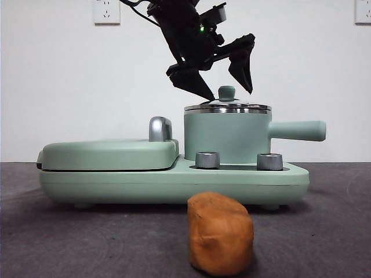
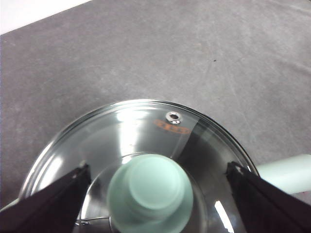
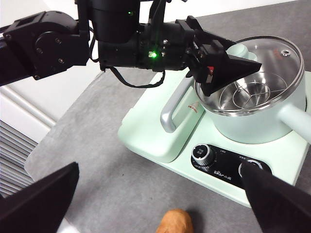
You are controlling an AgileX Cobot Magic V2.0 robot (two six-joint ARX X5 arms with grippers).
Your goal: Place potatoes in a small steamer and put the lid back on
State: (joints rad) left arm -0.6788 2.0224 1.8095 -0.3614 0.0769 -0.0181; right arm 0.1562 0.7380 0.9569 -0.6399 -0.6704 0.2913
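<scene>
Grey felt-like cloth [image 1: 69, 243] covers the table, with a plain white wall behind it in the front view. At the centre of that view sits a mint-green cooking unit [image 1: 174, 179] with two steel dials; its flat griddle cover with a chrome handle [image 1: 110, 153] takes the left half. On the right half stands the mint-green cylindrical steamer pot with a steel rim [image 1: 227, 138], its straight side handle pointing toward the right edge of the frame. The round clear glass lid with a small mint-green knob [image 1: 226, 92] rests on the pot's rim. Above it, from the upper middle of the frame, the left gripper [image 1: 223, 78] hangs over the lid with its two black jaws spread wide, one on each side of the knob and not touching it. The lumpy orange-brown potato [image 1: 221, 233] lies on the cloth at the bottom centre, in front of the unit and apart from it. The right gripper [image 3: 160, 204] has its jaws spread too, above the cloth near the potato.
</scene>
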